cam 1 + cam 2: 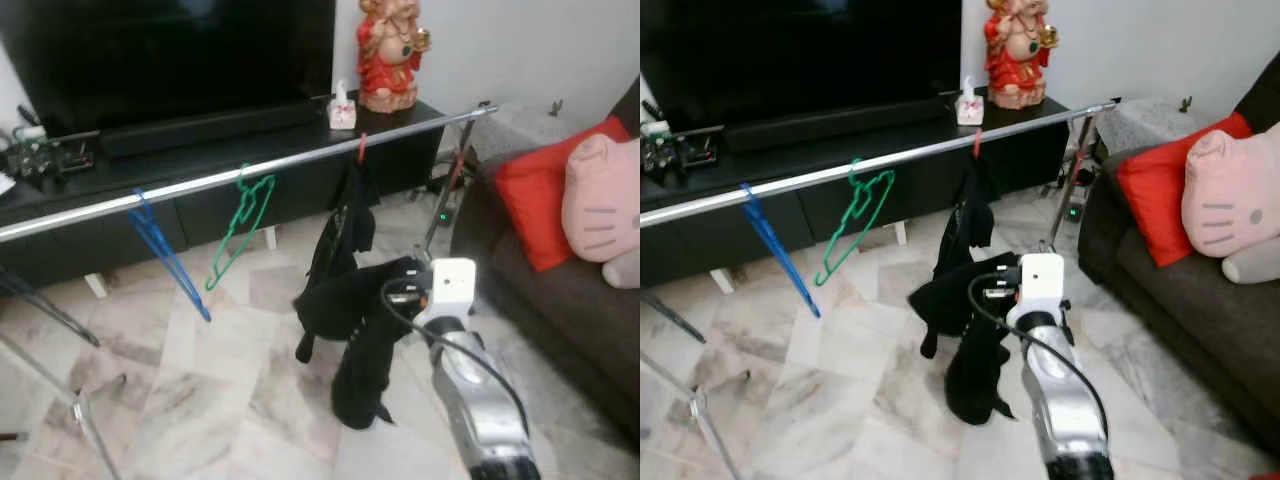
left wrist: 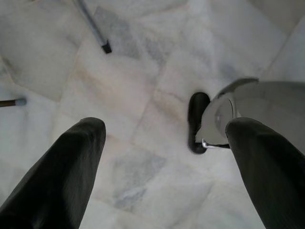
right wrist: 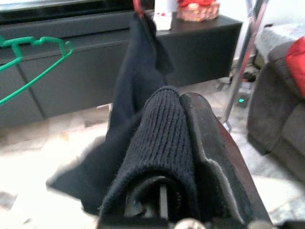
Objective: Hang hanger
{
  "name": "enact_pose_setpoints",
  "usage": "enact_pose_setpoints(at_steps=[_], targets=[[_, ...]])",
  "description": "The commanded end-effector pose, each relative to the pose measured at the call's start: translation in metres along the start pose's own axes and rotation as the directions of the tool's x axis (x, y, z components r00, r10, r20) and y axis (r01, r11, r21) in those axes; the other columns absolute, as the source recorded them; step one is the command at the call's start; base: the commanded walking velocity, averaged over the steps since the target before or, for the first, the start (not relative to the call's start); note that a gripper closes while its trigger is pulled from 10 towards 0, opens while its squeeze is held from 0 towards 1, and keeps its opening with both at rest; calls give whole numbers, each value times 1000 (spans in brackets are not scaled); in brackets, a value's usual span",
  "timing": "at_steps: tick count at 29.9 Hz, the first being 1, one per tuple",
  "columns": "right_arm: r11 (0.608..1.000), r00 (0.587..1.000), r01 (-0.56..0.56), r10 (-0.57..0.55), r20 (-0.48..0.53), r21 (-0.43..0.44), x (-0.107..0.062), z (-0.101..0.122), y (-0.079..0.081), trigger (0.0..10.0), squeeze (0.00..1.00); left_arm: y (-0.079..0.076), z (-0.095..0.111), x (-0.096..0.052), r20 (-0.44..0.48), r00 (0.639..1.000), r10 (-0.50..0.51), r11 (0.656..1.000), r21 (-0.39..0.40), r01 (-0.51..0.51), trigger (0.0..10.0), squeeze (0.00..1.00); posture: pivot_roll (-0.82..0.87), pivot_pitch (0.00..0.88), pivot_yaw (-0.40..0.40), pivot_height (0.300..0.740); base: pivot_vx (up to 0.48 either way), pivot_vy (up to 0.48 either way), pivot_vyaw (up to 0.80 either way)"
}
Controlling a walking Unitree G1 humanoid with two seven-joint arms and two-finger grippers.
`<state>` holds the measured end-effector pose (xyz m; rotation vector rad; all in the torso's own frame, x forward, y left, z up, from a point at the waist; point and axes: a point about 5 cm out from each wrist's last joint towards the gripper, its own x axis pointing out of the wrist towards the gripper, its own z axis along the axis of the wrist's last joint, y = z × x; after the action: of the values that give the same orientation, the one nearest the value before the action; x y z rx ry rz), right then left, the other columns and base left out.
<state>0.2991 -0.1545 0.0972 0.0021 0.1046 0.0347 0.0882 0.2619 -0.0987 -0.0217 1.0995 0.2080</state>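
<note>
Hanging from a long silver rail [image 1: 250,175] that crosses the room are three hangers: a blue hanger [image 1: 165,255] toward the robot's left, a green hanger [image 1: 238,228] near the middle, and a red hanger [image 1: 361,147] further right, of which only the hook can be made out above a black garment [image 1: 345,300]. The garment is draped down from the red hook and its lower part is pulled toward the right gripper [image 1: 405,275], which is clenched on a fold of the ribbed knit cloth; in the right wrist view the dark fabric [image 3: 162,143] is seen wrapped between and over the fingers [image 3: 214,148]. The left gripper [image 2: 162,157] is held low over the pale marble floor [image 2: 143,62], its fingers [image 2: 62,167] spread apart with nothing between them; a silver part of the robot and a dark rounded piece, possibly its foot, lie below it.

Behind the rail a low black cabinet [image 1: 230,180] is set, carrying a large dark screen [image 1: 170,55], a soundbar, a red figurine [image 1: 390,50] and a small tissue box [image 1: 342,108]. A dark sofa [image 1: 570,300] with a red cushion [image 1: 545,190] and a pink cat-face cushion [image 1: 600,195] is placed to the right. Thin metal legs [image 1: 80,405] of the rack stand at the left, and the rack's upright [image 1: 450,180] rises just beyond the garment. No writing can be read.
</note>
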Motion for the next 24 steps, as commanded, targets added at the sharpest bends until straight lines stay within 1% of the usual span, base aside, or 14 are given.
enact_pose_setpoints(at_steps=[1,15,18,24], targets=[[1000,998,-23,23,55,3,3,14,9,10000,0,7,-4,-2,-13,1000,18,1000,-4,-18,10000,0,-31,0,-4,716,285,0,0],[1000,998,-26,26,58,1,4,14,9,10000,0,7,-4,-2,-12,1000,18,1000,-6,-18,10000,0,-31,0,-4,716,285,0,0],[1000,998,-30,30,56,-2,3,14,11,10000,0,8,-2,-2,-15,1000,21,999,37,-21,10000,0,-32,0,-2,716,0,-92,0],[999,998,-32,32,56,-3,3,14,12,10000,0,8,-1,-1,-17,1000,18,999,39,-18,10000,0,-30,0,-2,716,0,-276,0]])
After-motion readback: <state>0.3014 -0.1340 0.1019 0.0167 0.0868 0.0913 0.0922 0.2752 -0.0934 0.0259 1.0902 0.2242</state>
